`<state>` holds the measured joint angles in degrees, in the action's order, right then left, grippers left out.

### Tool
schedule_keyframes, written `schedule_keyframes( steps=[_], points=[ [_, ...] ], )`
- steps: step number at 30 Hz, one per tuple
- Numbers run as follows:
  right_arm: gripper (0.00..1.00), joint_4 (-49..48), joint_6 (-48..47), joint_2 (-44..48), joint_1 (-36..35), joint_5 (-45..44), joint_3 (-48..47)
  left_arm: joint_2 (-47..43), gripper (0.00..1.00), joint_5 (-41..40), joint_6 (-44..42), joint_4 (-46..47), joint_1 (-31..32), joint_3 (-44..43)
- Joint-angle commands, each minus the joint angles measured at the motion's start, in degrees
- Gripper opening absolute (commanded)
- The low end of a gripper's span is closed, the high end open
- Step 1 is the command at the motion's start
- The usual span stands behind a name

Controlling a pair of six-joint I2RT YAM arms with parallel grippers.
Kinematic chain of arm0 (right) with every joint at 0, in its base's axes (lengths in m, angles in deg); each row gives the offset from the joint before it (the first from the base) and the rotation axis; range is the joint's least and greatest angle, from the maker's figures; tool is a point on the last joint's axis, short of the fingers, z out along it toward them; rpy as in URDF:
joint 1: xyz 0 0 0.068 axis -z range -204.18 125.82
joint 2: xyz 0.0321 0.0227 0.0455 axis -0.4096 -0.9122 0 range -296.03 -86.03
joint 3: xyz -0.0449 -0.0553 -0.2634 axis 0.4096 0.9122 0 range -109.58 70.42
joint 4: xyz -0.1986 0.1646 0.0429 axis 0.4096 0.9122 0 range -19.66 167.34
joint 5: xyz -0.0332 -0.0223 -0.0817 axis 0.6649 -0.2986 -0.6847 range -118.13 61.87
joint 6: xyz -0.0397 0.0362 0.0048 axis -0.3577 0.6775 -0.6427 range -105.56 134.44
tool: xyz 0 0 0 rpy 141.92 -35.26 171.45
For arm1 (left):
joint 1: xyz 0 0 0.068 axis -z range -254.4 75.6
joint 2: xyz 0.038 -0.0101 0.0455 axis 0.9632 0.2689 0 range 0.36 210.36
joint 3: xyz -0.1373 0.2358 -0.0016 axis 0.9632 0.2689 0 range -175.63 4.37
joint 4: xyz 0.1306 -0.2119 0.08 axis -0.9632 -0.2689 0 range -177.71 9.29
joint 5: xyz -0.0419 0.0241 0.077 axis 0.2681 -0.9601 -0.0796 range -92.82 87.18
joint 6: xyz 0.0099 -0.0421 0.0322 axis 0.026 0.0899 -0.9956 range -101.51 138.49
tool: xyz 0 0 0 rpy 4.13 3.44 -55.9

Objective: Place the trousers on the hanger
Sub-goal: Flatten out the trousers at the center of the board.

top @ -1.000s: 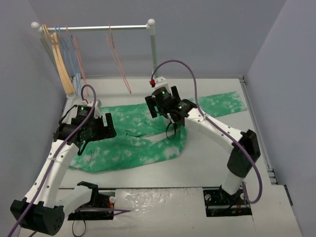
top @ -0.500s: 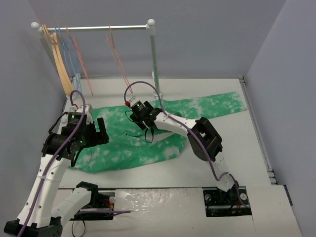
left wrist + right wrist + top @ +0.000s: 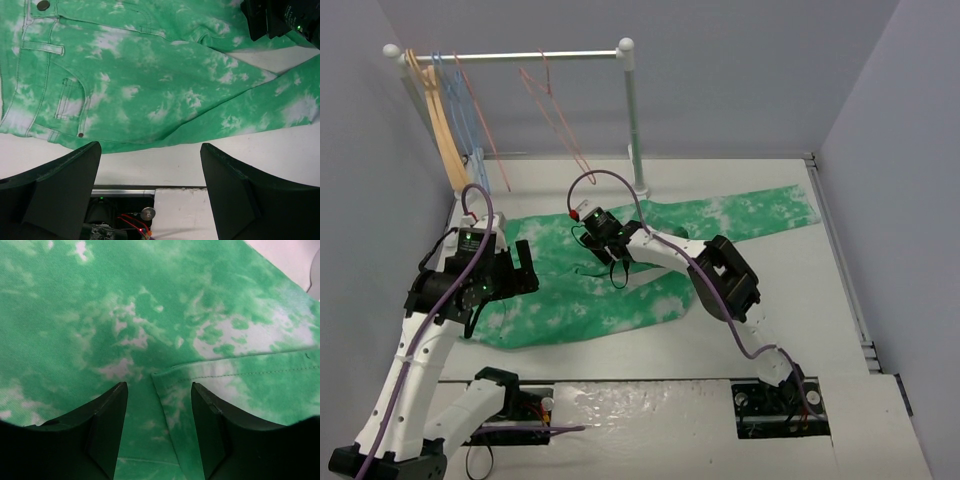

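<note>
The green tie-dye trousers (image 3: 570, 315) lie flat across the table, one leg reaching to the back right. My right gripper (image 3: 604, 242) is pressed down on them near the middle. In the right wrist view its jaws (image 3: 158, 390) stand apart, with a stitched fold edge of the trousers (image 3: 150, 305) between them. My left gripper (image 3: 518, 268) hovers open over the waist end. In the left wrist view (image 3: 150, 160) nothing is between its fingers, and the pocket and rivets of the trousers (image 3: 150, 90) show beyond. The pink hanger (image 3: 558, 118) hangs on the rail, untouched.
A clothes rail (image 3: 510, 57) on a white post (image 3: 635, 120) stands at the back left. It carries a tan wooden hanger (image 3: 445, 130), light blue wire hangers (image 3: 460, 105) and another pink wire one (image 3: 485, 125). Walls close in on the left, back and right.
My right arm has swung left across the trousers and dropped onto the cloth, and its jaws have narrowed. My left arm shifted slightly left, then held still.
</note>
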<state>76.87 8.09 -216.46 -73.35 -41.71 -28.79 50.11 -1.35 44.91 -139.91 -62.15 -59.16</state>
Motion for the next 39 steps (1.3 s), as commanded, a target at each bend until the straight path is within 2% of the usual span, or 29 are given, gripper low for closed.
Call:
schedule_keyframes(
  steps=[1,4,10,15,21,26,31,34,37,39],
  points=[
    [0.49,-1.8,1.1,-0.2,1.1,0.6,-2.2,-0.3,0.78,-0.2,0.6,0.2,-0.4,-1.9],
    [0.44,-2.0,1.4,-0.7,1.5,0.3,-2.2,-0.2,0.78,-0.1,0.5,0.3,-0.5,-2.0],
    [0.26,-2.2,1.3,-1.1,1.7,-1.2,-2.0,0.0,0.78,0.1,0.5,0.3,-0.5,-2.1],
    [0.03,-2.3,1.2,0.9,1.8,-1.8,-1.0,0.1,0.78,0.1,0.4,0.5,-0.5,-2.1],
    [0.00,-1.3,1.1,7.4,2.2,-2.7,-2.0,0.8,0.78,0.6,0.3,1.4,-0.4,-2.6],
    [0.00,-0.7,4.4,24.3,5.1,-8.7,6.5,2.1,0.78,0.7,0.0,3.0,-0.5,-3.4],
    [0.00,0.7,14.2,48.6,14.4,-8.6,25.7,3.7,0.78,1.6,0.1,5.3,-0.5,-3.8],
    [0.00,2.6,16.5,62.0,20.9,-8.1,33.4,4.6,0.78,2.4,0.0,6.4,-0.5,-4.2],
    [0.00,4.9,17.2,73.5,27.2,-6.1,36.9,5.5,0.78,3.0,-0.3,7.0,-0.6,-4.5],
    [0.00,5.4,17.3,75.3,31.3,-3.2,36.2,5.9,0.78,3.5,-0.6,7.4,-0.6,-4.7]
  ],
)
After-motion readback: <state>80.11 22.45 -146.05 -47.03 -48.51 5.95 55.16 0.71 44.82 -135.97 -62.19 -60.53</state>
